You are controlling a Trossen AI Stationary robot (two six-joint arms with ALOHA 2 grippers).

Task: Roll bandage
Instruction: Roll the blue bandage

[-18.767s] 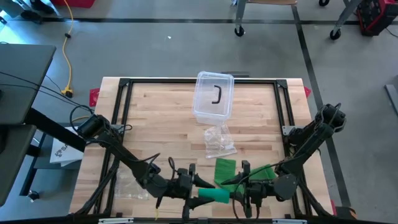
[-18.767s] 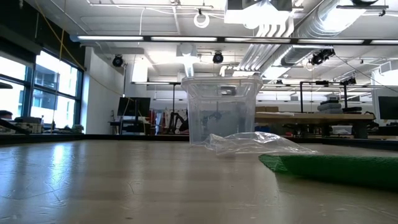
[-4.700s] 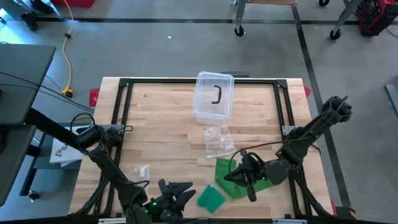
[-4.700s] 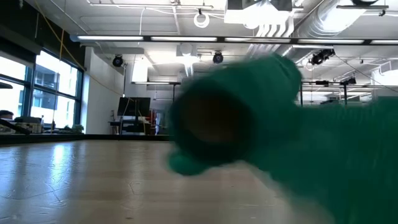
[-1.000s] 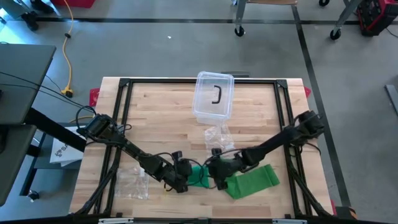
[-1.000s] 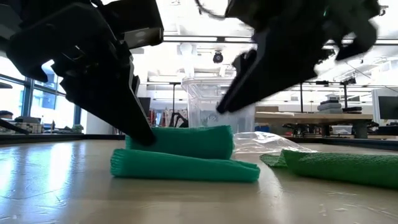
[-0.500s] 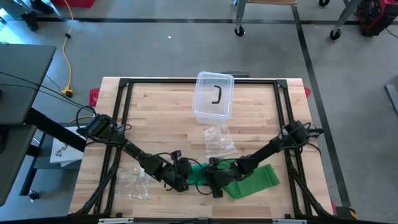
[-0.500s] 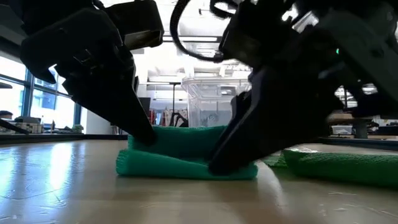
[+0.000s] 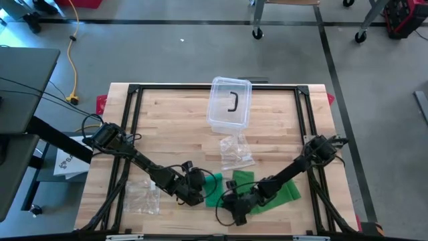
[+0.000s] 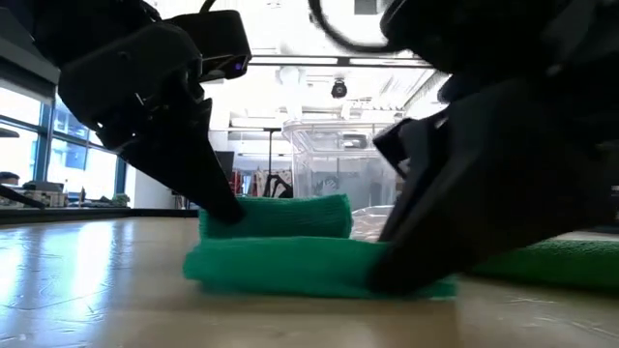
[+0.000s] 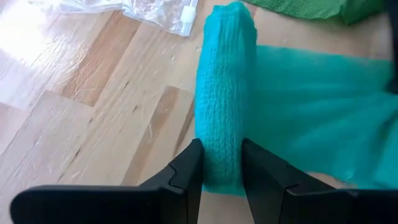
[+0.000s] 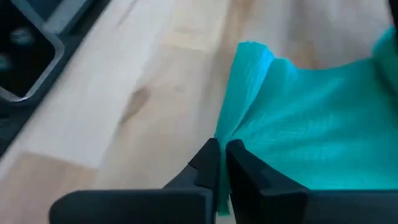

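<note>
We clamp bandage roll (image 11: 224, 93) with left hand (image 11: 221, 163) near desk (image 9: 174, 120) front edge; right hand (image 12: 222, 163) pinches loose bandage tail (image 12: 298, 137) taut for winding.

We are looking at a lab or industrial workshop. The wooden table (image 9: 167, 120) is sitting inside a black metal frame (image 9: 132, 88) on a grey concrete floor (image 9: 167, 53) crossed by dark tape lines, with a yellow cable (image 9: 71, 57) trailing across it. Beyond the table, exposed ducts (image 10: 290, 92) and strip lights (image 10: 309, 62) are hanging from an open ceiling, tall windows (image 10: 34, 155) are letting in daylight, and workbenches (image 10: 542, 188) are standing behind
</note>
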